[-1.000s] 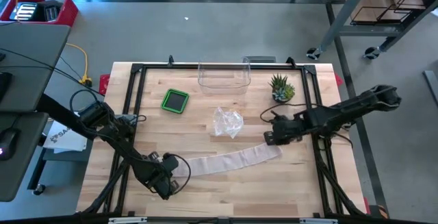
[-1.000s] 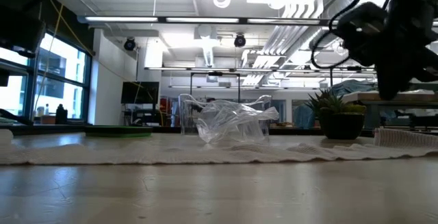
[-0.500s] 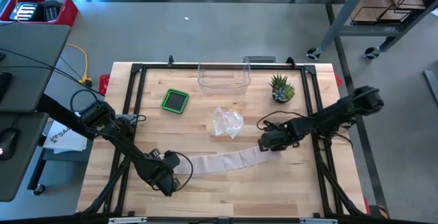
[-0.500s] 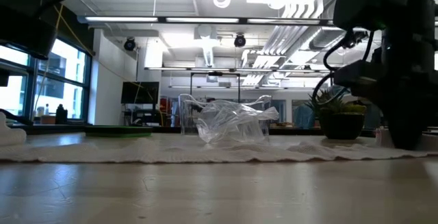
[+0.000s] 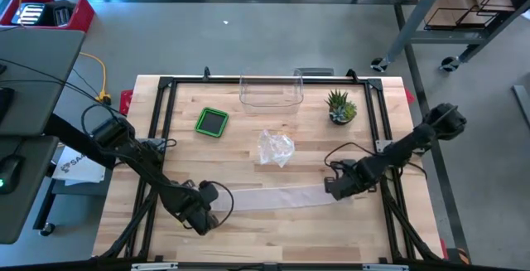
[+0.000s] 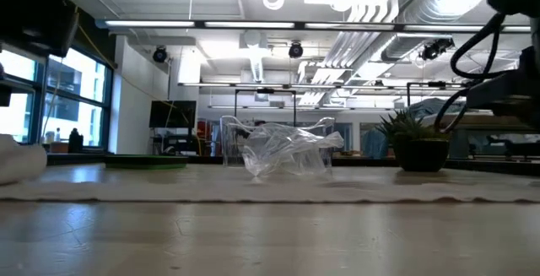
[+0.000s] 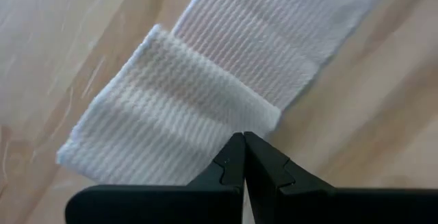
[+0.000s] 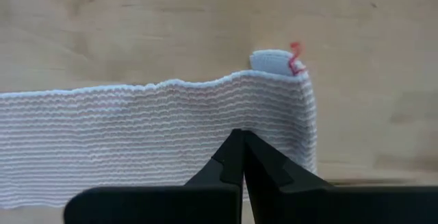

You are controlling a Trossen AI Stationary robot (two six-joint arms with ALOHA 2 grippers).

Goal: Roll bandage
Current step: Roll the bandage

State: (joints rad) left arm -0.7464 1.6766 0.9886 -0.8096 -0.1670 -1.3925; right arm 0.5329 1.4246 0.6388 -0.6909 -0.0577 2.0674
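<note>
High view shows one clear plastic container [image 5: 270,94] at the far edge of the wooden table [image 5: 273,229]; nothing can be made out inside it. Left of it lies one green-rimmed square lid [image 5: 213,122] with a dark centre, and right of it stands one small potted plant [image 5: 340,107]. One crumpled clear plastic bag [image 5: 275,147] sits near the middle of the table.

One white bandage [image 5: 273,196] lies stretched flat across the near half of the table, running left to right between the two arms. The left gripper [image 5: 201,214] is at the bandage's left end, the right gripper [image 5: 335,190] at its right end.

Only the wrist views give the detail at the ends. The left wrist view shows the left gripper [image 7: 243,157] with its jaws pressed together, tips at the edge of the bandage [image 7: 198,101], whose end is folded over into a thicker flat wad; whether any cloth is pinched cannot be told. The right wrist view shows the right gripper [image 8: 241,154] also with jaws together, tips over the ribbed bandage [image 8: 150,135]; a small tab with a red mark [image 8: 295,58] sticks out at that end, unseen from above.

Low view shows what the overhead one does not: the bandage [image 6: 253,190] as a thin pale strip across the table, its wad [image 6: 18,158] raised at the left edge, the bag [image 6: 287,151] and plant [image 6: 413,141] behind it, and the room beyond.
</note>
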